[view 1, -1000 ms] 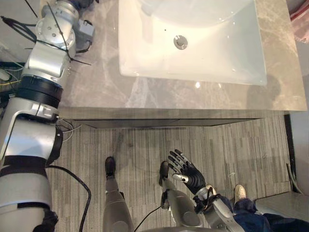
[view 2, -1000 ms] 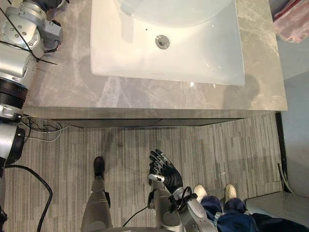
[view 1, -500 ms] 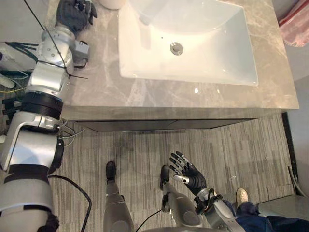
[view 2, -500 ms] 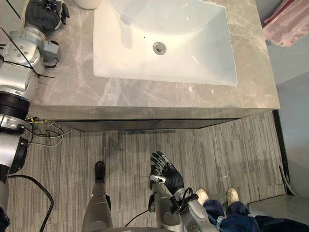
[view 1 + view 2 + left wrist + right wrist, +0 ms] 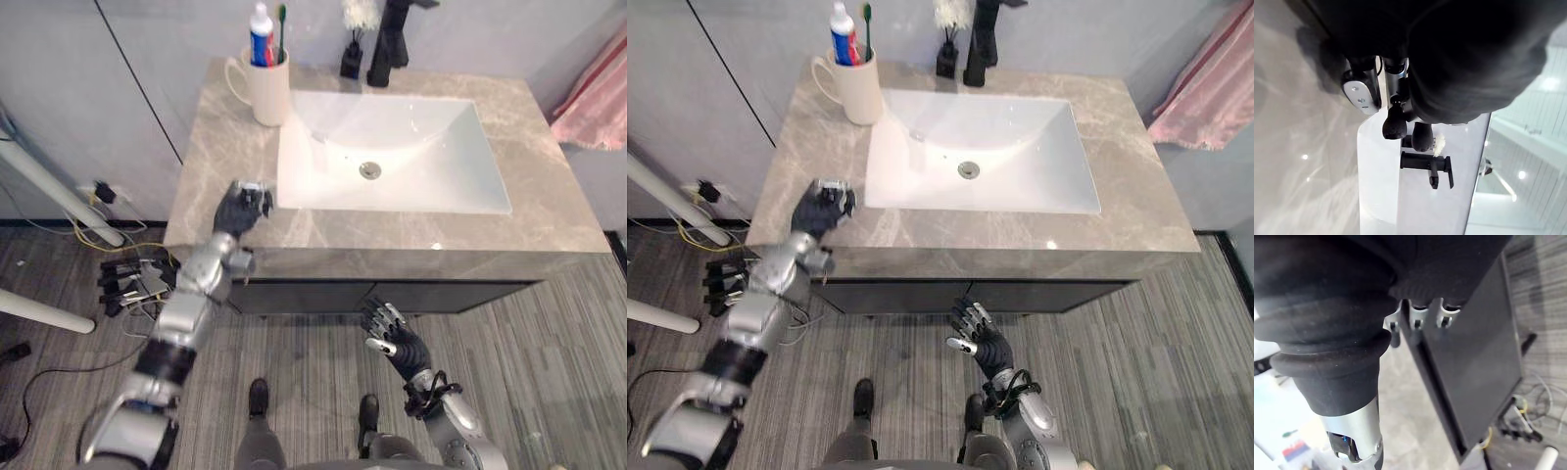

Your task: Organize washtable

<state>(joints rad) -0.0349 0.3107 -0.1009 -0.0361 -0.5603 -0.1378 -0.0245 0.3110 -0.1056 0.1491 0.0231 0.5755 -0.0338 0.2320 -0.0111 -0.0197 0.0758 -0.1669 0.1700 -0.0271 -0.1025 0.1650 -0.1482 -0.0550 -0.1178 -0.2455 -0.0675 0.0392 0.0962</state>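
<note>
My left hand (image 5: 243, 206) now hovers over the front left of the washtable (image 5: 220, 147), fingers curled and empty. It has drawn back from the cup (image 5: 266, 86), which stands upright at the back left corner with the toothpaste (image 5: 260, 22) and toothbrush (image 5: 282, 24) in it. My view has lifted to show the whole top, bare around the sink (image 5: 411, 157) apart from that cup, the faucet and the small black holder with a white fluffy top beside it, so I judge the tidying nearly done. My right hand (image 5: 392, 333) hangs low before the cabinet (image 5: 313, 294), fingers spread, holding nothing.

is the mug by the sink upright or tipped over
Upright: the mug stands on its base on the countertop beside the sink, with the toothpaste and toothbrush sticking up out of it.
</note>
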